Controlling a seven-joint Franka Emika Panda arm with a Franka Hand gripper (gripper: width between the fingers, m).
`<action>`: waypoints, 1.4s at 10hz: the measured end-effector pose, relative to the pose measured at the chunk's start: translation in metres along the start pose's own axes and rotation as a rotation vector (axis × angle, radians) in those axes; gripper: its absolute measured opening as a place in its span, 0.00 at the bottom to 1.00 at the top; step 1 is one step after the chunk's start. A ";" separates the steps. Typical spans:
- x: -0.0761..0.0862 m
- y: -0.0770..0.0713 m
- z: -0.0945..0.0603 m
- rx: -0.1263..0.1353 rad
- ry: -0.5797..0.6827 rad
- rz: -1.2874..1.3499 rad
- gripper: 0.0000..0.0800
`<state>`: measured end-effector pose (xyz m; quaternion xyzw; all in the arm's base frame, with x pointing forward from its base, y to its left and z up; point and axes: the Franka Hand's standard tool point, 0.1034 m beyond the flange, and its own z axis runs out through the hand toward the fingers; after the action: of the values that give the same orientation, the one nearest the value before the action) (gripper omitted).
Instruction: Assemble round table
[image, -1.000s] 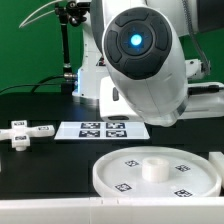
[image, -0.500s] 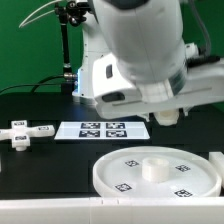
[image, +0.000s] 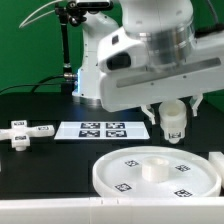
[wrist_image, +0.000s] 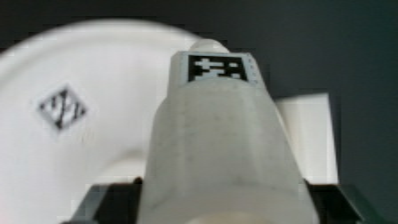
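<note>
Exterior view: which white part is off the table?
The short cylindrical leg, held in the air by the gripper. The round disc and the small white piece at the exterior view's left both lie on the table.

No words, brands or numbers can be read. The only signs are black-and-white square tags (wrist_image: 217, 68): several on the marker board (image: 103, 129), several on the disc (image: 101, 178), one on the leg (wrist_image: 217, 140); dark marks on the small block (image: 24, 131) are too small to tell
</note>
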<state>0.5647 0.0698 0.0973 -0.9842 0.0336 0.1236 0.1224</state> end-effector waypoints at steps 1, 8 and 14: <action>0.001 0.004 -0.009 -0.011 0.032 -0.064 0.51; 0.034 0.021 -0.040 -0.104 0.503 -0.138 0.51; 0.035 0.026 -0.048 -0.171 0.450 -0.303 0.51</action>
<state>0.6071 0.0313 0.1273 -0.9875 -0.0980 -0.1152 0.0453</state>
